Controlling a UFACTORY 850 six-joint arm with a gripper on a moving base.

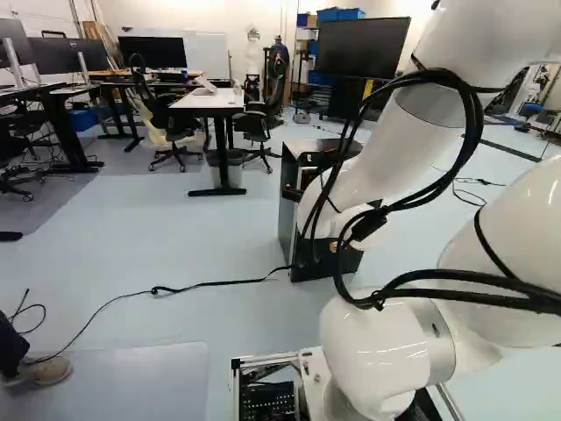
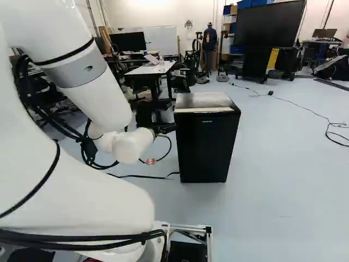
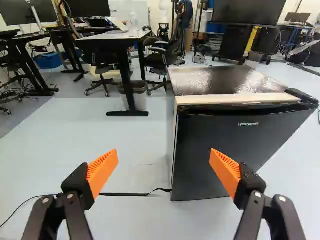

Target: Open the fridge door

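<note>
At the far left, desks with monitors (image 1: 56,57) show in the left base view and the wrist view; the right base view has most of that side hidden by the white arm (image 2: 90,98). Further right stands a white-topped table (image 1: 207,101) with office chairs by it; the left base view also shows a bin (image 1: 226,158) under it. From the left a black cord (image 1: 210,283) runs over the floor to the fridge.

The gripper (image 2: 159,131) comes next, near the fridge's left side in the right base view, mostly behind the wrist in the left one. Only the wrist view gives its two fingers with orange pads (image 3: 103,172) plainly: they stand wide apart, nothing between them.

The fridge (image 2: 206,147) stands on the floor ahead of the arm. Its black door (image 3: 225,150) is closed, seen whole in the right base view; in the wrist view it is ahead, one finger overlapping its face. The left base view gives a side panel instead, partly behind the arm.

Far beyond and to the right is a big screen on a stand (image 1: 363,47). A loose black cable (image 2: 327,131) lies on the right-hand floor.
</note>
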